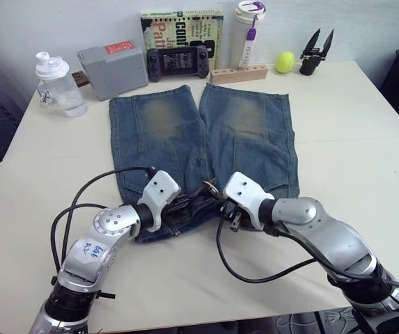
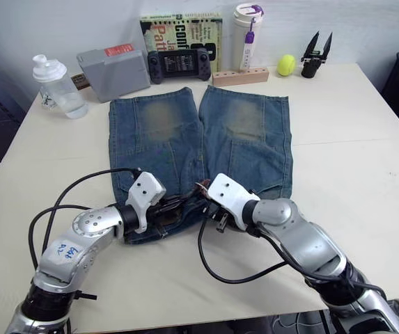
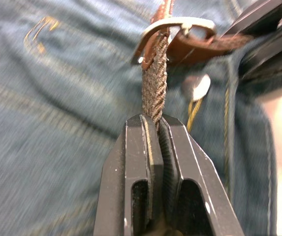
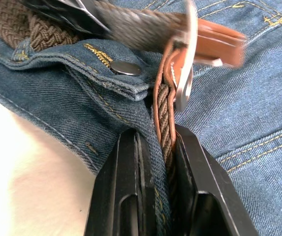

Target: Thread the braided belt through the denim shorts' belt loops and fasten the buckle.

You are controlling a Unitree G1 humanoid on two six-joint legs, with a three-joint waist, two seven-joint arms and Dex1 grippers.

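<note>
The denim shorts (image 1: 199, 132) lie flat on the table, legs pointing away and waistband toward me. Both grippers meet at the middle of the waistband. My left gripper (image 3: 154, 120) is shut on the braided belt (image 3: 154, 83), which runs from its tips up into the silver buckle (image 3: 177, 24). My right gripper (image 4: 155, 135) is shut on the belt's strap (image 4: 164, 110) just behind the buckle (image 4: 187, 64), with a fold of waistband denim also pinched. A metal snap button (image 4: 126, 68) sits beside it. More belt (image 4: 13, 19) runs along the waistband. A belt loop shows beside the belt.
Along the table's far edge stand a shaker bottle (image 1: 56, 83), a grey box (image 1: 112, 68), a game controller (image 1: 178, 61), a book (image 1: 182, 24), a tumbler (image 1: 248, 31), a wooden block (image 1: 239, 73), a yellow-green ball (image 1: 285, 62) and a spare black gripper (image 1: 316, 52).
</note>
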